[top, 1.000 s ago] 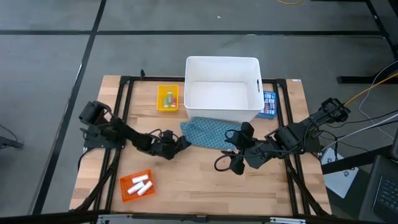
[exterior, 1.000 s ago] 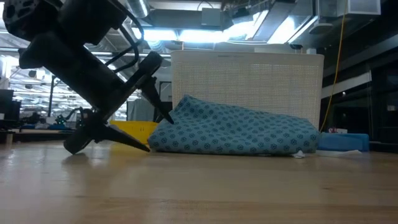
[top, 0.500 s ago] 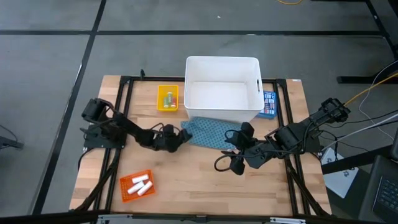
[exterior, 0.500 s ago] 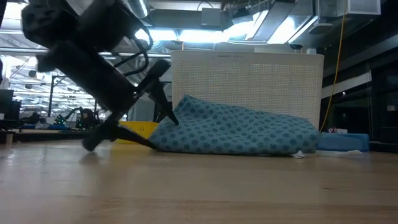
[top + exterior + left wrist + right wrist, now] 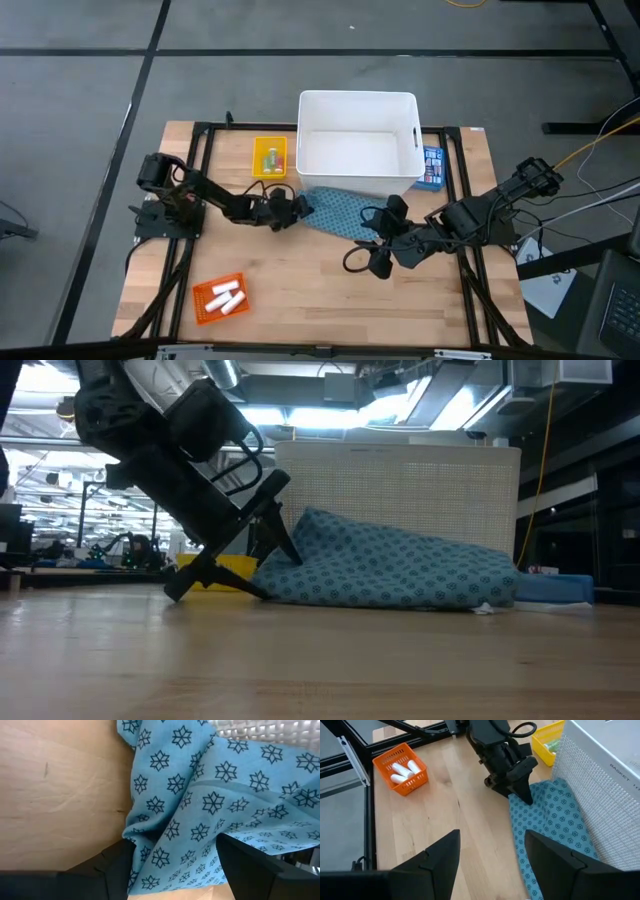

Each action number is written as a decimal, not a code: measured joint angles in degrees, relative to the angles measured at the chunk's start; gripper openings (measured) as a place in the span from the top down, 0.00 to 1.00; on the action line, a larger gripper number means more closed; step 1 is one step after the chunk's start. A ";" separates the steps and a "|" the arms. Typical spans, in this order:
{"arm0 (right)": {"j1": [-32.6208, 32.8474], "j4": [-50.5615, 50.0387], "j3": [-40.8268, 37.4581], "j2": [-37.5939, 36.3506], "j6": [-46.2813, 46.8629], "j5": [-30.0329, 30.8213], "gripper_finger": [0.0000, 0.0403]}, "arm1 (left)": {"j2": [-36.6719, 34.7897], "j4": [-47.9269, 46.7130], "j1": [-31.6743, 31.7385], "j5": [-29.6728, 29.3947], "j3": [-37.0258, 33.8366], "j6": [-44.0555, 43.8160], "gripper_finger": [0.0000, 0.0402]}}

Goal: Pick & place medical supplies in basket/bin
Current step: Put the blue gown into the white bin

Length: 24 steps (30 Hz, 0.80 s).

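Note:
The teal patterned pouch (image 5: 340, 213) lies flat on the table against the near wall of the white bin (image 5: 358, 96). My left gripper (image 5: 293, 209) is open at the pouch's left end (image 5: 300, 560), with one finger low on the table and the other above the cloth. My right gripper (image 5: 372, 246) hovers open just near the pouch's right half, pointing left. Three white rolls (image 5: 228, 298) lie in the orange tray (image 5: 199, 296). A pale green piece (image 5: 270, 156) lies in the yellow tray (image 5: 257, 160). My left gripper stands open around the pouch's left end (image 5: 150, 850), coming level from the table's left and slanting down. The cloth lies bunched between the two fingers (image 5: 117, 865) and against them. The pouch rests on the table.
A blue printed box (image 5: 432, 168) stands at the bin's right wall. Black frame rails (image 5: 200, 180) run along the table's left and right sides. Bare wood shows along the near edge between the orange tray and my right arm.
My left gripper has moved toward the table's right and slightly far, from beside the pouch to around its left end. The pouch's left end has been pushed a little to the right and bunched up; the rest has stayed in place.

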 joint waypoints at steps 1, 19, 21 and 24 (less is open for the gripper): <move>-0.07 0.00 0.00 0.00 0.00 0.00 0.44 | 0.00 0.27 0.06 0.03 0.00 0.07 0.34; -1.32 0.82 0.00 0.00 -0.82 -0.69 0.44 | 16.21 3.11 0.44 4.87 16.42 5.43 0.48; -1.32 0.83 0.00 0.00 -0.72 -1.02 0.44 | 17.04 3.09 0.80 6.83 17.51 7.21 0.57; -1.32 0.81 0.00 0.00 -0.68 -1.07 0.44 | 17.58 3.46 1.27 8.59 17.90 8.52 0.74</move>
